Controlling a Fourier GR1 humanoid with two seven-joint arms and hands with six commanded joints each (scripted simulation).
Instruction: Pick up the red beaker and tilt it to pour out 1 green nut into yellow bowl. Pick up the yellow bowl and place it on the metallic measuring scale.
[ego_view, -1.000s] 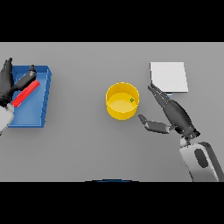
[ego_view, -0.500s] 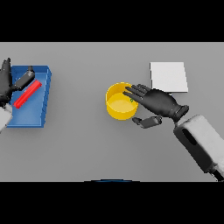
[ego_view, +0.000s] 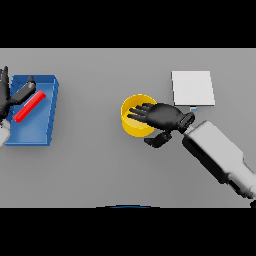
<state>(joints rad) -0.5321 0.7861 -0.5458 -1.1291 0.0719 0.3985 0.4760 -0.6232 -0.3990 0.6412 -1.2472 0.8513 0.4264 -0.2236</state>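
The right hand (ego_view: 162, 116) lies over one yellow bowl (ego_view: 131, 124) at mid-desk, fingers spread straight above it, thumb below its rim — not gripping. One red beaker (ego_view: 29, 106) lies in one blue tray (ego_view: 46, 119), beside the relaxed left hand (ego_view: 7, 96). One pale scale (ego_view: 193, 88) — on a plain grey desk (ego_view: 100, 165).

right robot hand (ego_view: 162, 117) moved left, fingers now spread over the yellow bowl (ego_view: 131, 125), seemingly touching its rim
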